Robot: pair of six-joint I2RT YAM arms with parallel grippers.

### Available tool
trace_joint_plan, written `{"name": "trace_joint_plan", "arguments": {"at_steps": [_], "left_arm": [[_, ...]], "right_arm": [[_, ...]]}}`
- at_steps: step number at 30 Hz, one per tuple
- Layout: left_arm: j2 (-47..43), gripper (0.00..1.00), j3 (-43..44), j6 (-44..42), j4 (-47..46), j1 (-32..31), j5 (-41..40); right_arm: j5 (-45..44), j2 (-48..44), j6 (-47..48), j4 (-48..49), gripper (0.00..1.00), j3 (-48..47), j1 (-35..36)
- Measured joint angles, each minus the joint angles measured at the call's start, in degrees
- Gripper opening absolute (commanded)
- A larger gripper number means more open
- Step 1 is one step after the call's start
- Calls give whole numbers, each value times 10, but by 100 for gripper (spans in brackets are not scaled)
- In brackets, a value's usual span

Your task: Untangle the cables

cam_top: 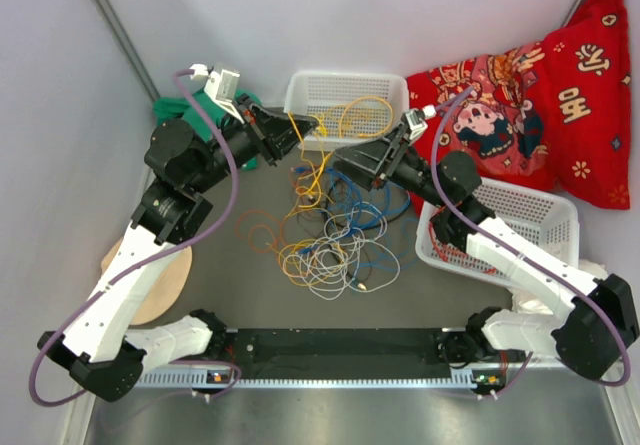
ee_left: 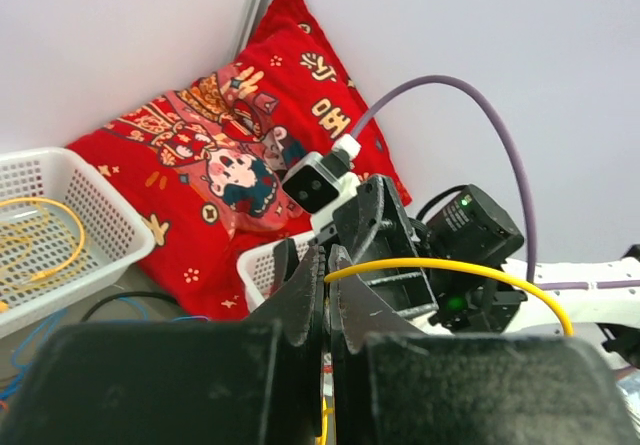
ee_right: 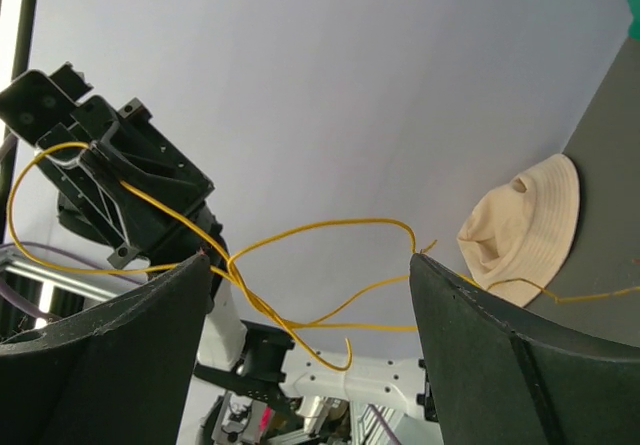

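The cables (cam_top: 330,240) lie in a tangled heap of yellow, orange, blue and white wires at the table's middle. My left gripper (cam_top: 308,128) is raised by the back basket. In the left wrist view it (ee_left: 328,260) is shut on a yellow cable (ee_left: 450,265) that arcs right. My right gripper (cam_top: 338,160) faces it close by, above the heap. In the right wrist view it (ee_right: 310,257) is wide open, and loops of the yellow cable (ee_right: 320,227) hang between its fingers without being held. Strands run from the left gripper down to the heap.
A white basket (cam_top: 345,77) at the back holds coiled yellow cable. A second white basket (cam_top: 560,220) stands at the right under the right arm. A red cushion (cam_top: 560,85) fills the back right corner. A beige hat (cam_top: 150,285) and green cloth (cam_top: 200,100) lie at the left.
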State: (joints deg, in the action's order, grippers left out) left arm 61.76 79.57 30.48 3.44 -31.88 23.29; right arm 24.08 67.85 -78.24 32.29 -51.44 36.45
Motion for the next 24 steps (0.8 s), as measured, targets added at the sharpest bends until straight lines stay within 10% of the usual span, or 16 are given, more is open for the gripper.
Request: {"name": "trace_joint_plan", "arguments": {"at_steps": [24], "left_arm": [[-3, 0, -37, 12, -55, 0, 1]], "right_arm": [[12, 90, -86, 93, 74, -50, 2]]}}
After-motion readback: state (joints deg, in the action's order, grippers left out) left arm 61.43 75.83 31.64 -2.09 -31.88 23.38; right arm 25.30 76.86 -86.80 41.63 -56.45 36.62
